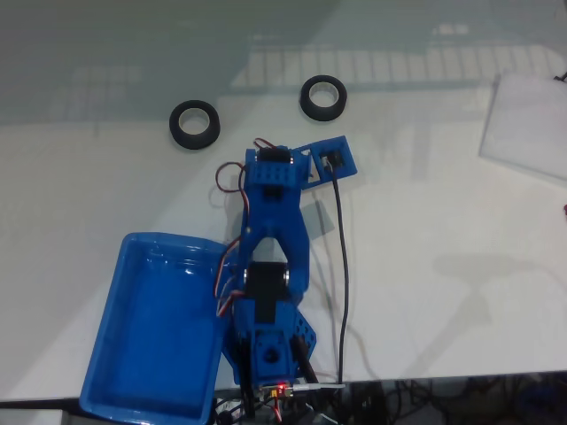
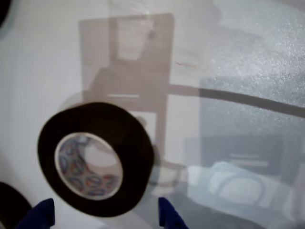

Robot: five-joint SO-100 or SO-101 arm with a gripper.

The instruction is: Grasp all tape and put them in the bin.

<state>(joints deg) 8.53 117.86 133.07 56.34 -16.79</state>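
In the wrist view a black tape roll [image 2: 95,160] with a pale printed core lies on the white table. My gripper [image 2: 105,217] is open, and its two blue fingertips [image 2: 40,214] stand on either side of the roll's near edge, a small gap showing on the right. In the fixed view two more tape rolls [image 1: 195,125] [image 1: 323,97] lie on the table beyond the blue arm [image 1: 270,221]. The arm's head hides the roll under it. The blue bin [image 1: 155,328] sits at the lower left, beside the arm's base, with nothing in it.
A pale translucent sheet [image 1: 527,124] lies at the right edge of the table. A black cable [image 1: 344,257] runs from the wrist camera mount down to the table's front edge. Open table lies to the right of the arm.
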